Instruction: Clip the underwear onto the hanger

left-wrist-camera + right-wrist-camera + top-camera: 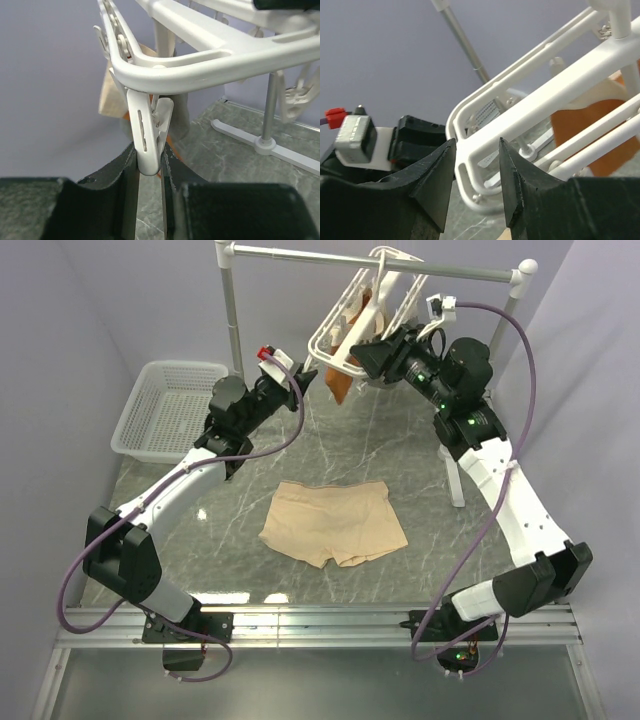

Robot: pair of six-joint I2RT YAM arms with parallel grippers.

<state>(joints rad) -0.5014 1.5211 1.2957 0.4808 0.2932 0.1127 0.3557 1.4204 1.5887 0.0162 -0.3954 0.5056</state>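
We note left claw (149, 165) pinching a clip (145, 135) on the hanger (200, 65); right claw (477, 165) straddles its frame, jaws apart. The underwear (333, 522) lies on the bench (420, 440); fetching it comes next, we judge.

We see the pale beige underwear (333, 522) lying flat on the counter (420, 440), waistband at the far side (both short legs toward the near edge), well apart from the white, clip-hung hanger (200, 70), which hangs tilted.
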